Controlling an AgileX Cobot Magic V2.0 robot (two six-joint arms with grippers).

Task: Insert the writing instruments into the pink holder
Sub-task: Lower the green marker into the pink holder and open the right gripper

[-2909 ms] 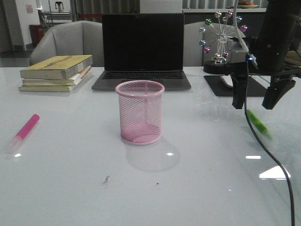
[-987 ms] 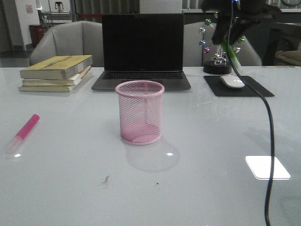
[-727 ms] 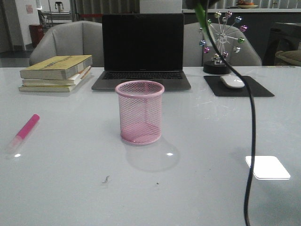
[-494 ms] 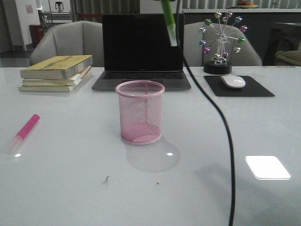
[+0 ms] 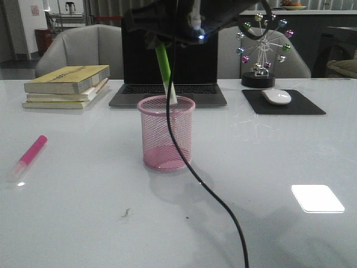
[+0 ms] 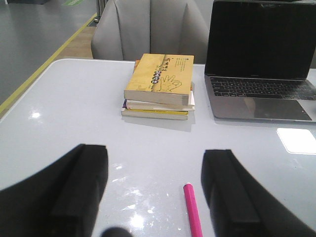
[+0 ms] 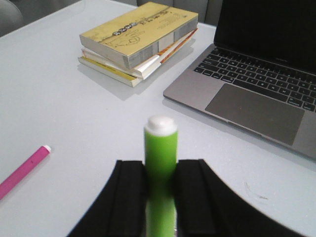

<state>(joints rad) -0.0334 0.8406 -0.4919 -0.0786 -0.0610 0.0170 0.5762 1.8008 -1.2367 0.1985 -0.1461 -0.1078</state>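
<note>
My right jaws [image 7: 160, 197] are clamped on the green marker [image 5: 165, 72], their black pads pressed to either side of its barrel. From the front, the marker hangs tilted, pale cap downward, with the cap tip just at the rim of the pink holder [image 5: 166, 134] toward its back edge; I cannot tell whether the tip is inside the mesh or just behind it. The holder stands upright on the white tabletop [image 5: 268, 167], in front of the open dark laptop [image 5: 169, 58]. My left jaws [image 6: 153, 192] are spread wide and hold nothing, hovering above the pink marker [image 6: 192, 210], which lies flat on the tabletop well to the left of the holder. A stack of books [image 5: 67, 85] sits beyond it.
</note>
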